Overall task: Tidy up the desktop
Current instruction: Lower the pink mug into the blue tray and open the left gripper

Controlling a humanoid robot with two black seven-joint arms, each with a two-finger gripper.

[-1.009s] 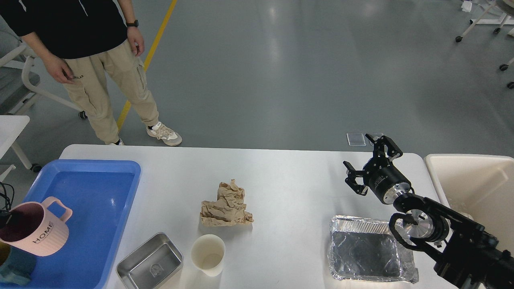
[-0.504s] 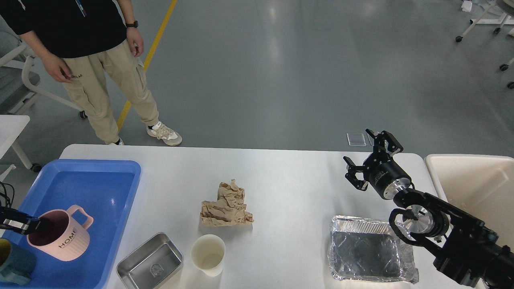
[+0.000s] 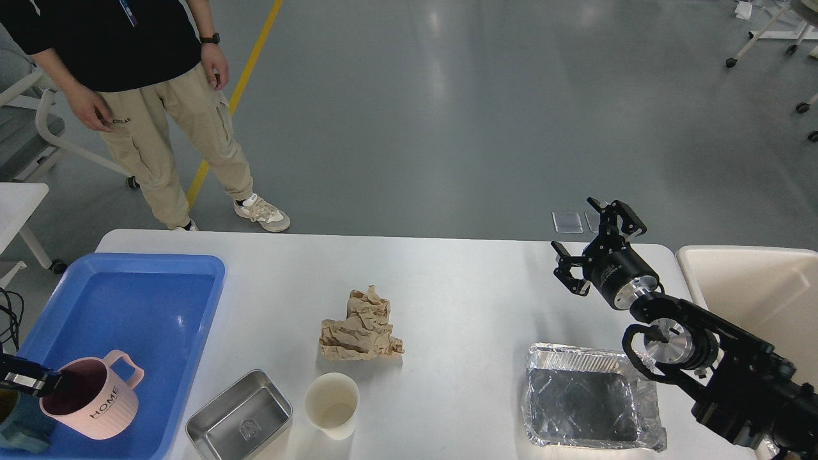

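The white desktop (image 3: pixel 460 287) holds a crumpled brown paper (image 3: pixel 362 326), a white paper cup (image 3: pixel 331 405), a small steel tray (image 3: pixel 239 417) and a foil tray (image 3: pixel 591 396). My left gripper (image 3: pixel 35 381) comes in at the far left edge and is shut on the rim of a pink "HOME" mug (image 3: pixel 96 399), which hangs above the blue tray (image 3: pixel 214 300). My right gripper (image 3: pixel 591 246) is open and empty, above the desktop's far right part, beyond the foil tray.
A teal cup (image 3: pixel 19 425) sits in the blue tray's near left corner beside the mug. A beige bin (image 3: pixel 754 287) stands off the right end of the desktop. A person (image 3: pixel 160 96) stands beyond the far left corner.
My left gripper has carried the pink mug down and toward the tray's near left part. My right gripper has drifted slightly right and farther back, still open.
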